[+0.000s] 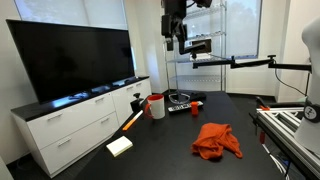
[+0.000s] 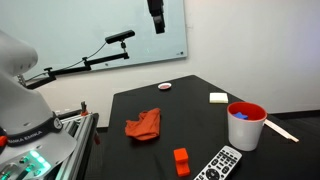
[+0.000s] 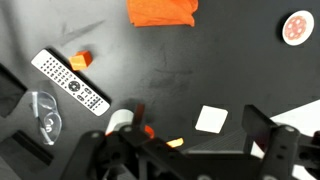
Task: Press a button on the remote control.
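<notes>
The remote control [image 3: 70,80] is a flat white slab with rows of dark buttons, lying flat on the black table. It also shows in both exterior views [image 1: 180,107] [image 2: 218,165]. A small red-orange block [image 3: 81,61] [image 2: 181,160] lies right beside it. My gripper [image 3: 195,140] hangs high above the table in both exterior views [image 1: 175,32] [image 2: 157,16], well clear of the remote. Its fingers stand apart with nothing between them.
An orange cloth [image 2: 143,125] [image 1: 215,140] [image 3: 162,11] lies mid-table. A red-and-white cup [image 2: 245,125] [image 1: 156,105] stands by the remote. There is a white pad [image 3: 213,119] [image 2: 218,97] and a small round disc [image 3: 297,27] [image 2: 165,87]. A TV [image 1: 70,60] stands on a white cabinet beside the table.
</notes>
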You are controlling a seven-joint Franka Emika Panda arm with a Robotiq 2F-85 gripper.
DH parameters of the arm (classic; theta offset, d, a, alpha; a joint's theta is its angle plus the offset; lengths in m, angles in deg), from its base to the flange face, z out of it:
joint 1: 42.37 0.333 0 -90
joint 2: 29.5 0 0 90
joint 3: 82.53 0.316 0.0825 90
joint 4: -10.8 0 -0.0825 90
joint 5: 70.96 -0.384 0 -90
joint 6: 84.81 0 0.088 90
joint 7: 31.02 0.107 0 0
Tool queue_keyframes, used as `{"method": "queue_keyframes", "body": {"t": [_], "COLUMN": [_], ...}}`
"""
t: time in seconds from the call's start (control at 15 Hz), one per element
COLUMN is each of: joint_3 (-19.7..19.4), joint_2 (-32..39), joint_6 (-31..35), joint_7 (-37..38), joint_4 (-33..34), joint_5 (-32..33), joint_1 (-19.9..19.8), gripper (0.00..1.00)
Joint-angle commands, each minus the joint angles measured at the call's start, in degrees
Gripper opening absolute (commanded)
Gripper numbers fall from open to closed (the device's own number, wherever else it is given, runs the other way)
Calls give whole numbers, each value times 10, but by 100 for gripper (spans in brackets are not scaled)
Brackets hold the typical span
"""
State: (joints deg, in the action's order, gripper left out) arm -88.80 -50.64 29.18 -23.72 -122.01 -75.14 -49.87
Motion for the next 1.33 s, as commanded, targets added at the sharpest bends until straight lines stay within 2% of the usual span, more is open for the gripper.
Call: {"method": "queue_keyframes", "body": {"t": [0.0,0.13,0.2,0.27,0.33,0.53,0.73,0.8,1.13,1.27], "joint_3": [-35,-50,-51,-57,-61,-72,-78,-78,-76,-70], "joint_2": [117,173,186,205,216,239,244,237,242,236], "joint_6": [-64,-88,-47,-52,-45,-70,-74,-54,-55,-29], "joint_7": [11,12,58,53,39,-80,-151,-107,-134,-148], "joint_4": [108,144,152,173,187,224,220,200,201,178], "joint_5": [-50,-74,-68,-57,-51,-7,40,16,33,57], "joint_1": [-13,-22,-32,-36,-41,-55,-63,-63,-64,-57], "gripper": [100,100,100,100,100,100,100,100,100,100]}}
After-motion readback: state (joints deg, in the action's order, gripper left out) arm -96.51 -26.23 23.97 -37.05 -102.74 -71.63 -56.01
